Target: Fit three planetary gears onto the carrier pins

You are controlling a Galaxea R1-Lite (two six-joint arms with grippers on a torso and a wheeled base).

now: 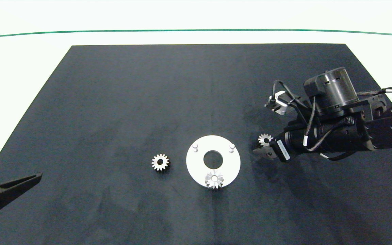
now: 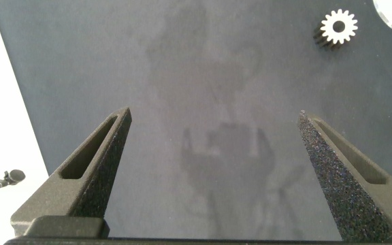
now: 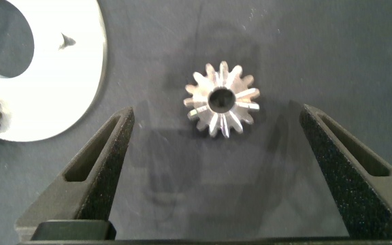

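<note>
Grey pads of the right pincer [image 3: 216, 170] fill the near part of the right wrist view, spread wide, with one loose gear [image 3: 221, 101] lying flat on the dark mat [image 1: 114, 102] between and just ahead of them, untouched on either side. From the head view this same pincer [image 1: 262, 149] is seen low over the counter at about 3 o'clock of the white carrier disc [image 1: 199, 166], the gear [image 1: 265, 139] showing just beside its tips.

On the disc, one gear [image 1: 214, 179] is seated at roughly 6 o'clock; two pins, one at about 10 o'clock [image 1: 195, 147] and one at about 2 o'clock [image 1: 231, 146], stand bare. A third gear [image 1: 160, 162] rests on the mat at 9 o'clock of the disc, near it but apart. So one of three is judged installed, a second is about to be gripped (nothing is pinched yet), and the last is untouched.

The left pincer [image 2: 213, 170] is parked far out at the counter's left edge, its fingers likewise spread and empty.

Only the right wrist view shows that the gear is clear of both pads; in the head view the arm hides that gap. Only the head view shows both bare pins and all three gears at once. The left wrist view catches just the 9 o'clock gear [image 2: 338, 27] and a sliver of the disc.
</note>
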